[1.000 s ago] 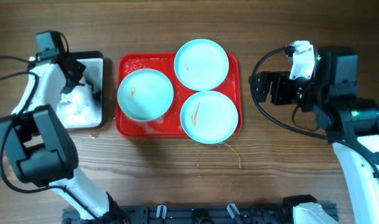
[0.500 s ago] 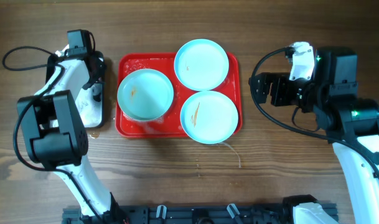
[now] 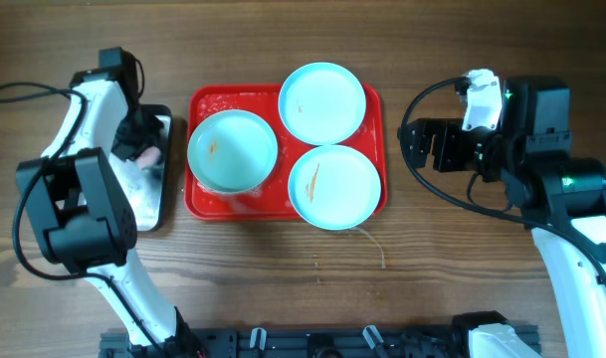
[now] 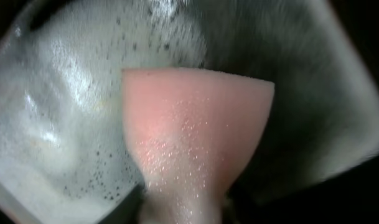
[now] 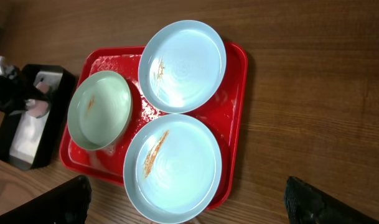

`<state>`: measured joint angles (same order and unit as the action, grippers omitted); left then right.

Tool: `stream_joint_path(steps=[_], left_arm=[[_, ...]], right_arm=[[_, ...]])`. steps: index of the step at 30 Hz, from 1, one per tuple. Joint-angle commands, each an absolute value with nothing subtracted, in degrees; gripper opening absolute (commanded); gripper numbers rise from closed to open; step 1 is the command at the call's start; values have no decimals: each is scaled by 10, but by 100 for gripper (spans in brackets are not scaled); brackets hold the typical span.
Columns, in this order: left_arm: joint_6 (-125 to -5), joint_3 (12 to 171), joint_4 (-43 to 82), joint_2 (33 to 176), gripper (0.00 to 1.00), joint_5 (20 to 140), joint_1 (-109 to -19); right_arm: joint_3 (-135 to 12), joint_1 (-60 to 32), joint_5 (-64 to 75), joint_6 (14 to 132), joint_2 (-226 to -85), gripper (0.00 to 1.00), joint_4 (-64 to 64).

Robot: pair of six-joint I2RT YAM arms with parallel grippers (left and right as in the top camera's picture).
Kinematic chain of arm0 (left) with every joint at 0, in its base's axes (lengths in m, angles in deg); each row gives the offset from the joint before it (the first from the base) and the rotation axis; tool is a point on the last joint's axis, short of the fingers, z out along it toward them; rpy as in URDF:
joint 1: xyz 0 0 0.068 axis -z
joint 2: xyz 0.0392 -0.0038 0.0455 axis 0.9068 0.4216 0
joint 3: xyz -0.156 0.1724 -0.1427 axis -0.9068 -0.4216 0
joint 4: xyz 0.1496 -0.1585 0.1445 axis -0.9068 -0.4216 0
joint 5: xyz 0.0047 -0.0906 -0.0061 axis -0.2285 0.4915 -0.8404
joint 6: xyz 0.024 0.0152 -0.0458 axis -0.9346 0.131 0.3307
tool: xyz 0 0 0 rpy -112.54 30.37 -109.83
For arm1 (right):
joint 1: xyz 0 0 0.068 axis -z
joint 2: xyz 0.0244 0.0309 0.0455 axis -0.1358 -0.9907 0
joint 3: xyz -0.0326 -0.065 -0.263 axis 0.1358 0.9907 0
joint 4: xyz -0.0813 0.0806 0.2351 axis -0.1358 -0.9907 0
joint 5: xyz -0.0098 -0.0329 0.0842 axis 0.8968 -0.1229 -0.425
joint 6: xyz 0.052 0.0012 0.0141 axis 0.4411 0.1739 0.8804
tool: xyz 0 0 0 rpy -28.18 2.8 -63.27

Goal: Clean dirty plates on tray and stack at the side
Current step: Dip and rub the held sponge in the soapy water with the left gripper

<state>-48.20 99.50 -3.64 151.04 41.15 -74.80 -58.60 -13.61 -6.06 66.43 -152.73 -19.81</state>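
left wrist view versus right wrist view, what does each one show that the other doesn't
Only left wrist: droplets on the pink foam sponge and suds around it. Only right wrist: two pale turquoise round plates and a bowl on the red plastic tray, brown streaks on them, wooden table. Both: the sponge and the black-rimmed metal tray.

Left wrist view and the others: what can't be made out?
- Left pincer: fingers cut off by the left wrist view's bottom edge; grip on the sponge unclear.
- Metal tray: blurred in left wrist view; left arm covers much of it overhead.
- Red tray: mostly under plates and bowl, overhead and right wrist.
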Motion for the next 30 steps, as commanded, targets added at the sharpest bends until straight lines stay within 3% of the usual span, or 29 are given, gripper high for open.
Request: stream_joint_path(steps=[1,8,11,12,15,17,24,30], left_arm=[[-492,1016,-41,1487,49,405,-762],[-515,967,18,1506,68,404,-764],[-514,917,72,1517,21,410,-764],[-514,903,84,1519,12,410,-764],[-514,881,102,1519,11,410,-764],[-514,878,103,1519,4,410,-764],[-549,996,-30,1462,4,403,-766],[-546,998,-40,1442,5,361,-781]], right_arm=[[-598,-136,-70,653,-1528,100,-198],[-598,-136,-70,654,-1528,100,-203],[-598,-136,-71,654,-1528,100,-203],[-598,-136,-70,654,-1528,100,-203],[-598,-136,-70,655,-1528,100,-204],[-598,-136,-70,654,-1528,100,-205],[-598,-136,-70,653,-1528,100,-204],[-598,-136,-70,653,-1528,100,-204]])
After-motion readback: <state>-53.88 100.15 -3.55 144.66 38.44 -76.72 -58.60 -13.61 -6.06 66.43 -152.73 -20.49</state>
